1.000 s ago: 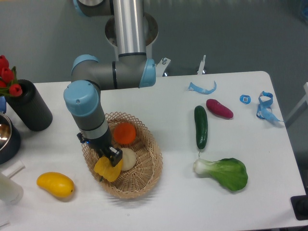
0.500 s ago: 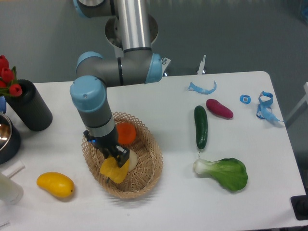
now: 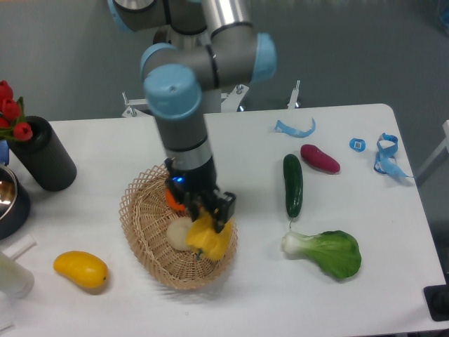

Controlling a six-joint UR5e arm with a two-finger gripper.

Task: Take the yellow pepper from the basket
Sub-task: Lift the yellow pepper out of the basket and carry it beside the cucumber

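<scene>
So the desk (image 3: 231, 295) is white, and the basket (image 3: 144, 232) sits toward its front left part, wicker, shallow and oval. My arm (image 3: 184, 116) comes down from the back edge over it. Right of the basket, in the middle of the desk, there's a cucumber (image 3: 292, 184), and nearer the front edge a bok choy (image 3: 327, 253). Left side has a black vase (image 3: 43, 154) near the back left corner and a mango (image 3: 81, 269) near the front left corner.

The pepper (image 3: 209, 237) is in my gripper (image 3: 212, 219), over the right side of the basket, just about above the rim there. My fingers are clamped on its upper part and most of the fruit hangs below them. I can't tell from here if it's fully clear of the wicker or brushing it. An orange (image 3: 175, 199) and a pale onion (image 3: 179, 233) are down in the basket right next to it.

Handling-wise I'd guess it's light and hollow, with glossy, slick skin, so it could slide or twist if the grip is shallow. The walls give a bit, so squeezing harder would dent it rather than help. Best hold is probably across the shoulders, pads in the grooves between lobes, not the little stem
</scene>
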